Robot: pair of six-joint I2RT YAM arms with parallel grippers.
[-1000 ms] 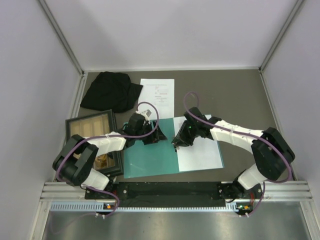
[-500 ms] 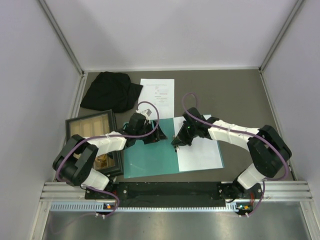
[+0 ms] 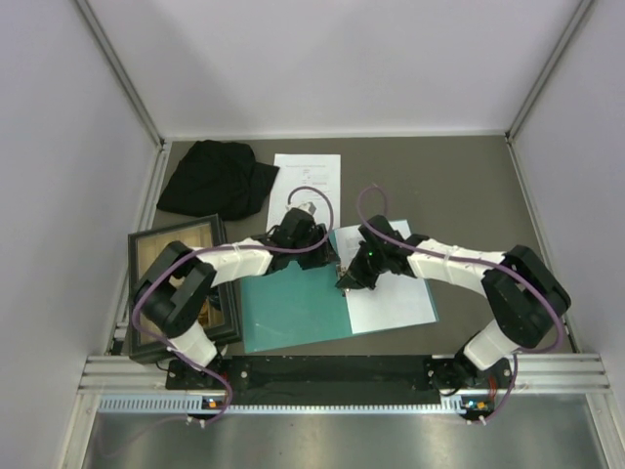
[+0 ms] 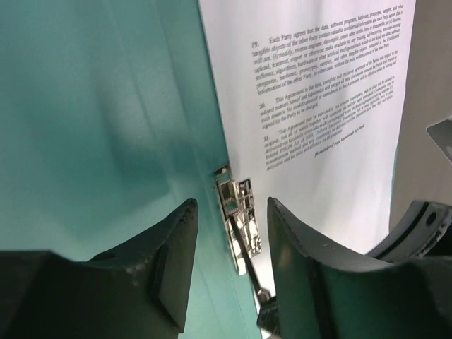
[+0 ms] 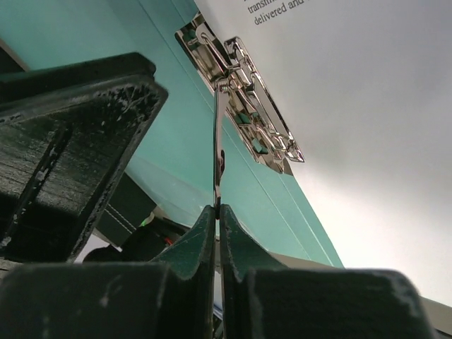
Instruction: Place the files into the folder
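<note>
One teal folder lies open at centre frame on the table, with one white sheet on its right half and a second sheet above it. Both arms bend inward. The right claw is pinched tight on the raised clip lever, and the left claw hovers half-parted over the clip's base.

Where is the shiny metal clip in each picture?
Top external: the metal clip is in the middle, tiny and mostly hidden where the two arms meet.
Left wrist: low centre, the clip lies between the left fingers.
Right wrist: upper centre, the clip has its thin lever pinched by the right fingers.
Shared landmark: the line where the teal folder meets the white sheet; the clip sits on it.
</note>
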